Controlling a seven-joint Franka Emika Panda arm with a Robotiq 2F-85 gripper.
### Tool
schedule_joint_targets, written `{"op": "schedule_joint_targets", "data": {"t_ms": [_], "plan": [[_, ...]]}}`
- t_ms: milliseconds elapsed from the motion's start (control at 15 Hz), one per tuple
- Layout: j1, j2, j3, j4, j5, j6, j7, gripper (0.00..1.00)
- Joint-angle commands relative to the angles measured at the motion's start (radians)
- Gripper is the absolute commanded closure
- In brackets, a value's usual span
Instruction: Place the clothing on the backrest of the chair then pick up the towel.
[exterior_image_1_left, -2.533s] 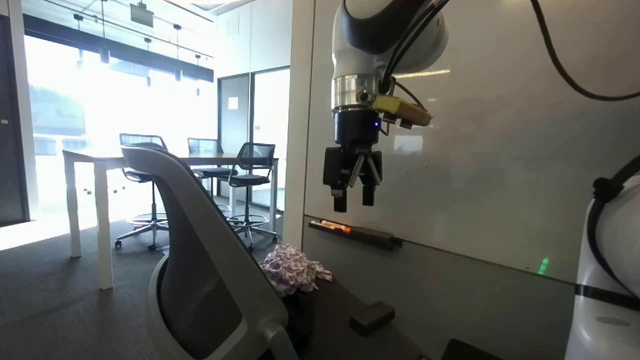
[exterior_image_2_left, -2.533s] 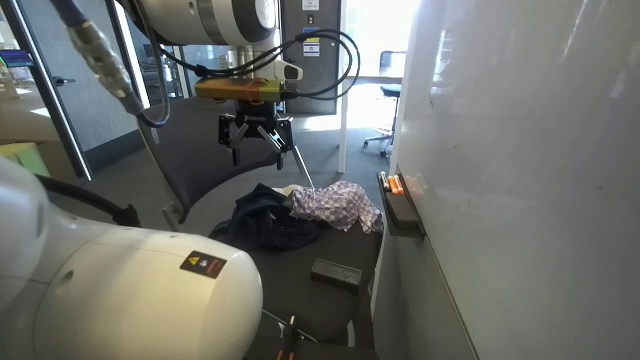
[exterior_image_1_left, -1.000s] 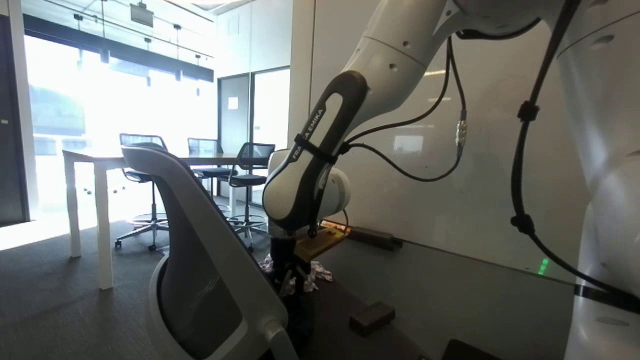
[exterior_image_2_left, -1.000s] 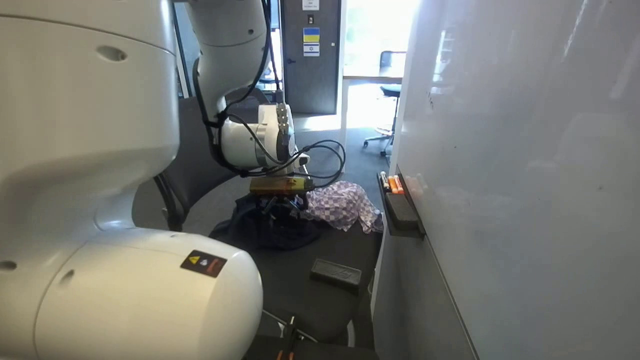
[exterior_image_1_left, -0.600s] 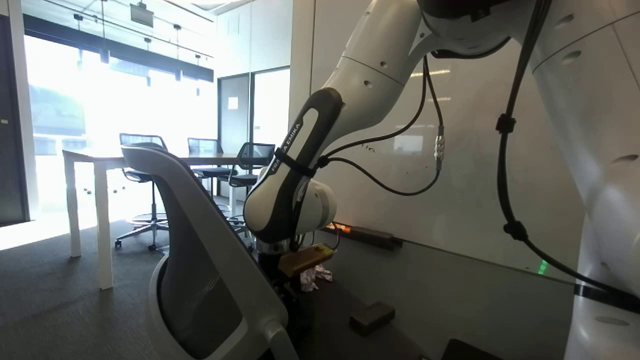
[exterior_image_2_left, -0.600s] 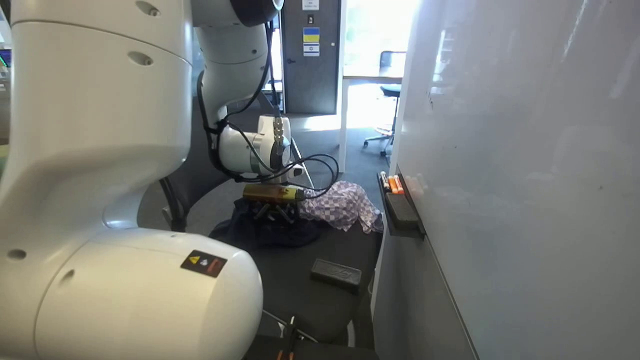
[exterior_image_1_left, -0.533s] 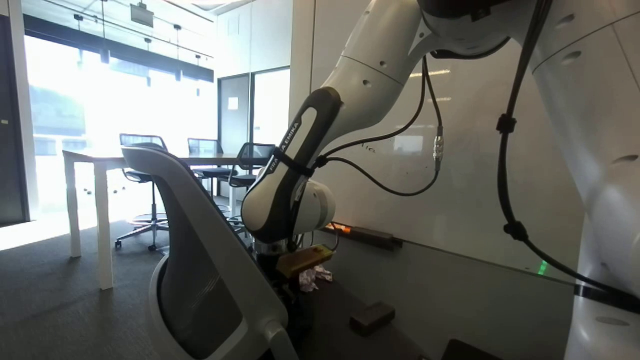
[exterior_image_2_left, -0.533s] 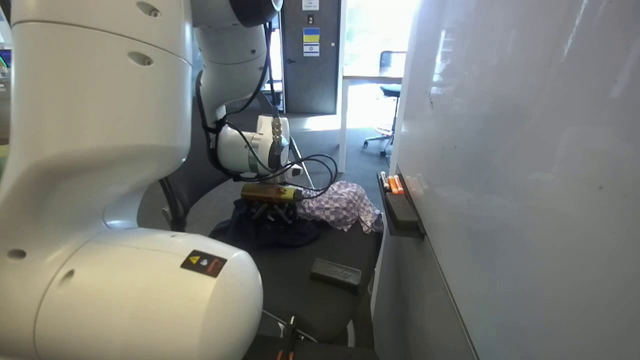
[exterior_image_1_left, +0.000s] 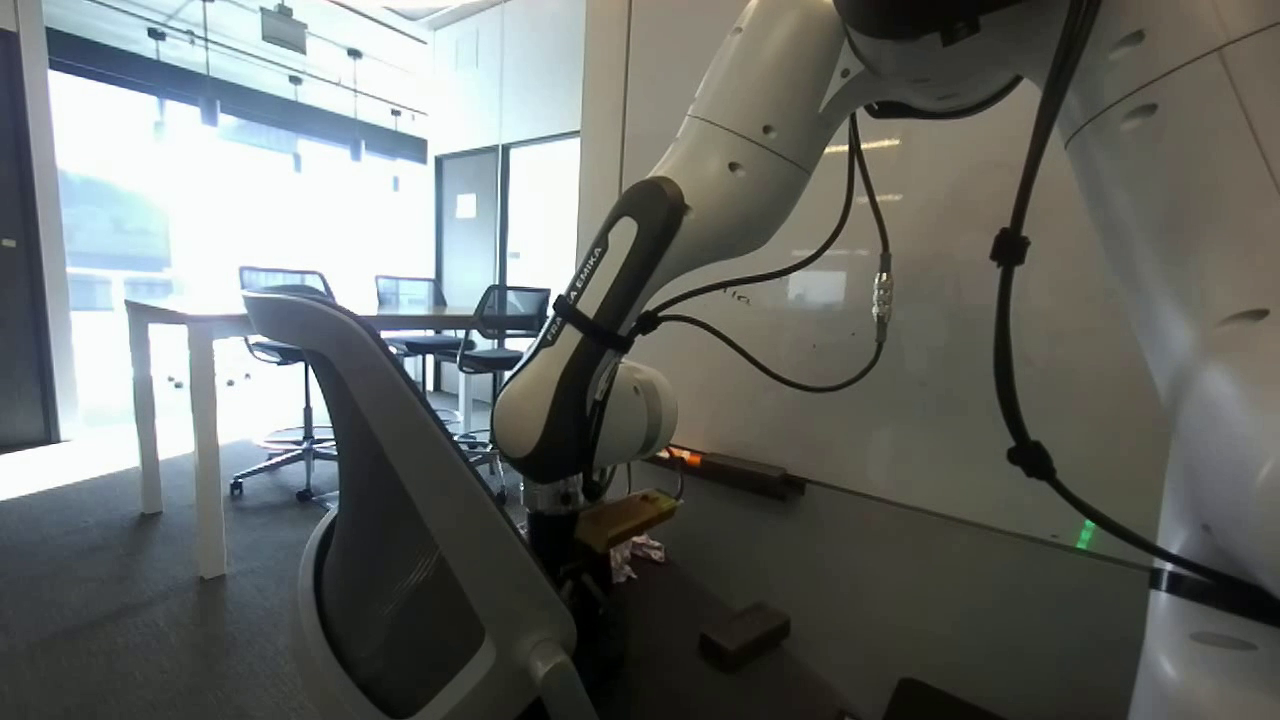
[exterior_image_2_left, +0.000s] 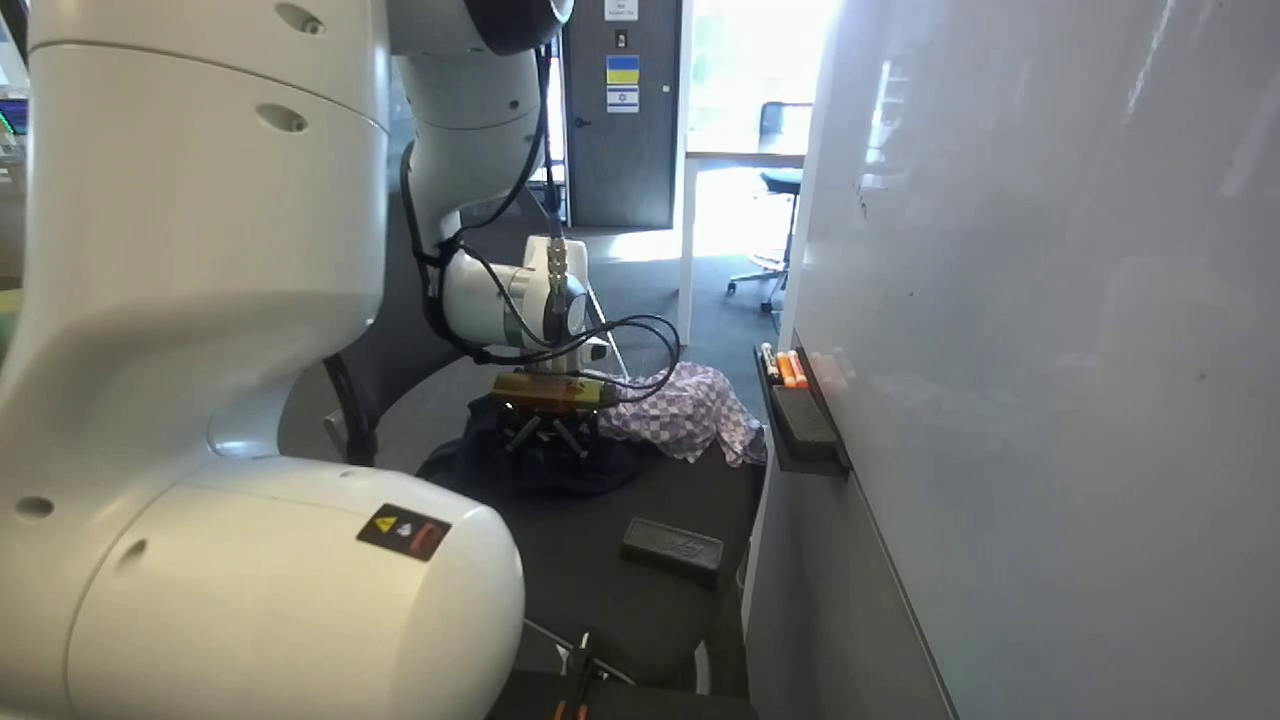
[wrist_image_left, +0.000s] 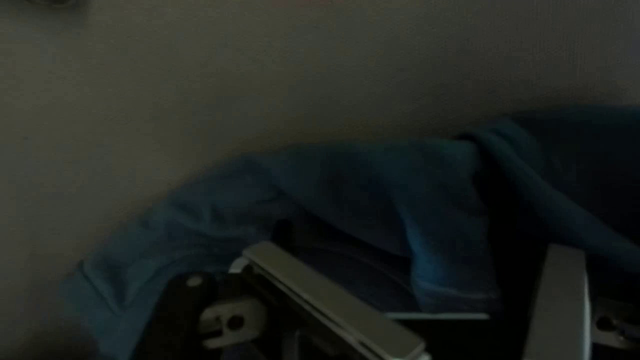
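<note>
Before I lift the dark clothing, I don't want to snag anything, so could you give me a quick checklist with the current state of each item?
1. Hand at the dark blue clothing: ok.
2. Grip secured: not yet; the gripper is still open.
3. Purple checked cloth free of the clothing: cannot tell; their meeting edge is unclear.
4. Dark block apart from the clothing: ok.
5. Chair backrest bare on its visible side: ok.

Checkered towel beside dark clothing
</note>
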Motion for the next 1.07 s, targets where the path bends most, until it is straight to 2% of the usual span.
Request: {"op": "schedule_joint_targets", "data": {"t_ms": [0,467,667,1000], "plan": [[-0.037,-0.003,-0.002,-0.01,-0.002,-0.009,-0.082,0.34],[-0.056,-0.004,-0.007,-0.021,-0.009,-0.007,-0.123,0.87],[-0.054,-0.008,-0.009,-0.021,-0.011,-0.006,-0.117,0.96],[-0.017,-0.089,-0.008,-0.05,-0.053,-0.013,-0.089,0.91]]}}
